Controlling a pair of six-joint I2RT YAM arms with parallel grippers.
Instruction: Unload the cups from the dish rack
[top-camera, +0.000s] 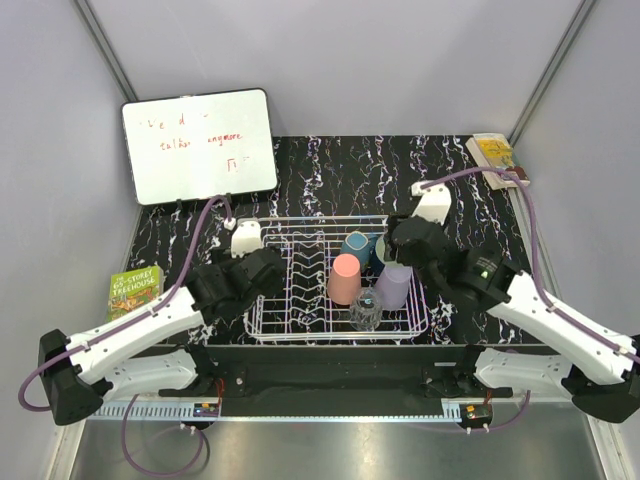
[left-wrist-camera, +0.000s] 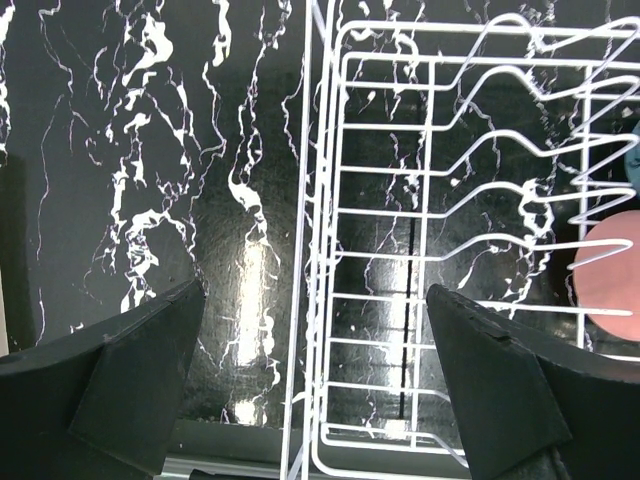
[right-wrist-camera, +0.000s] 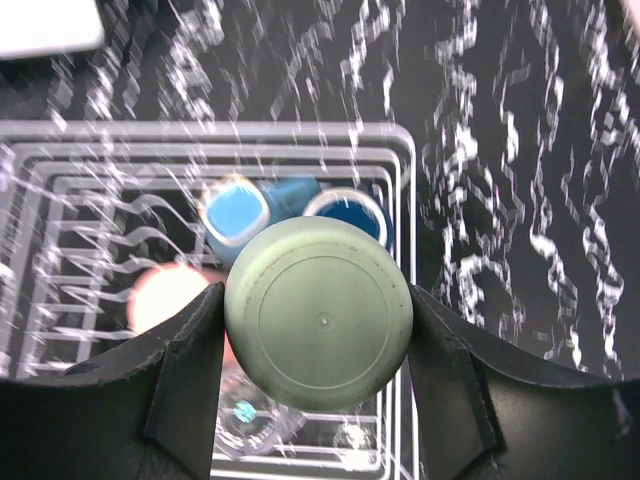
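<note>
The white wire dish rack (top-camera: 298, 296) sits mid-table. In it stand a salmon pink cup (top-camera: 344, 278), a lavender cup (top-camera: 393, 287), a teal cup (top-camera: 356, 245) and a clear glass (top-camera: 365, 310). My right gripper (top-camera: 402, 246) hovers over the rack's right end. In the right wrist view it (right-wrist-camera: 316, 322) is shut on an upside-down pale green cup (right-wrist-camera: 320, 312), with teal (right-wrist-camera: 235, 215), dark blue (right-wrist-camera: 350, 210), pink (right-wrist-camera: 165, 295) and glass (right-wrist-camera: 245, 420) cups below. My left gripper (top-camera: 262, 268) hangs open and empty (left-wrist-camera: 315, 370) over the rack's left rim (left-wrist-camera: 305, 250). The pink cup (left-wrist-camera: 610, 275) shows at the right edge.
A whiteboard (top-camera: 198, 146) leans against the back left wall. A green book (top-camera: 135, 290) lies at the left table edge, and another book (top-camera: 494, 152) lies at the back right corner. Black marbled tabletop (top-camera: 330, 170) surrounds the rack.
</note>
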